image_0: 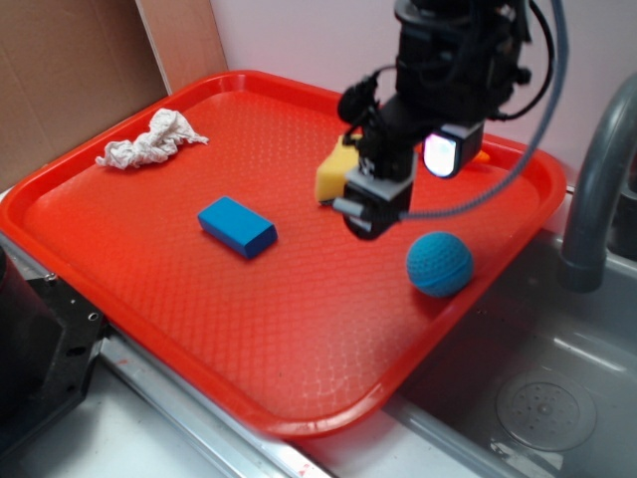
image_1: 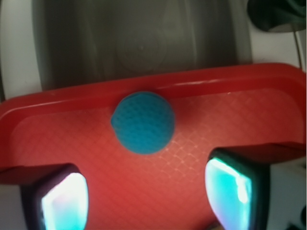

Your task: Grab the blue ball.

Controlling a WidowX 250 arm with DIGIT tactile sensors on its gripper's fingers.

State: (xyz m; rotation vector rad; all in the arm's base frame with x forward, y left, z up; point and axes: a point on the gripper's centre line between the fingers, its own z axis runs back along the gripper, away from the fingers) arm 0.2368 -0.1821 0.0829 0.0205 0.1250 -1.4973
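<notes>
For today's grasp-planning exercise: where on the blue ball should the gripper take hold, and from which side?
Grip the blue ball across its widest middle, coming from above. It is round, so any pair of opposite sides serves, but it sits close to the tray rim, so a sideways approach looks cramped. The open gripper probably spans it.

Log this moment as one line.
phase: approach | pincer: open, empty, above tray | target: teal-blue textured ball ahead of fingers, near red plastic tray edge | contact: none

A red tray (image_0: 149, 289) holds a blue block (image_0: 237, 226), yellow sponge (image_0: 331, 176) and crumpled cloth (image_0: 149, 139).
</notes>
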